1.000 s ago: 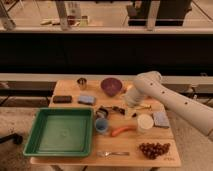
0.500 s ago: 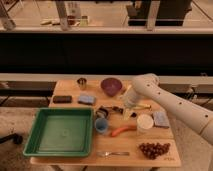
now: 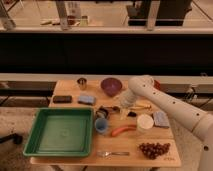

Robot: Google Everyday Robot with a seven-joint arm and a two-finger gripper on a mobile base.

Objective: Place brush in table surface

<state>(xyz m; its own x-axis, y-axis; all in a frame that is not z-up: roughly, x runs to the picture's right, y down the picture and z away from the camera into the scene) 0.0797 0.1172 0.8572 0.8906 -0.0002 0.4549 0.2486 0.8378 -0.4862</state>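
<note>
The brush (image 3: 104, 111), a small dark piece with a pale patch, lies on the light wooden table surface (image 3: 75, 90) near its middle, just right of the green tray. My gripper (image 3: 122, 107) hangs at the end of the white arm that reaches in from the right. It sits low over the table right beside the brush, on its right, and stands open. I cannot tell whether it touches the brush.
A green tray (image 3: 35, 134) fills the front left. Around the gripper are a purple bowl (image 3: 111, 86), metal cup (image 3: 81, 82), blue sponge (image 3: 86, 100), black oblong piece (image 3: 62, 99), blue cup (image 3: 101, 125), carrot (image 3: 122, 130), white round lid (image 3: 145, 122), grapes (image 3: 153, 148) and fork (image 3: 112, 153).
The arm has swung a little to the left and lower, bringing the gripper closer to the brush. The objects on the table have not moved.
</note>
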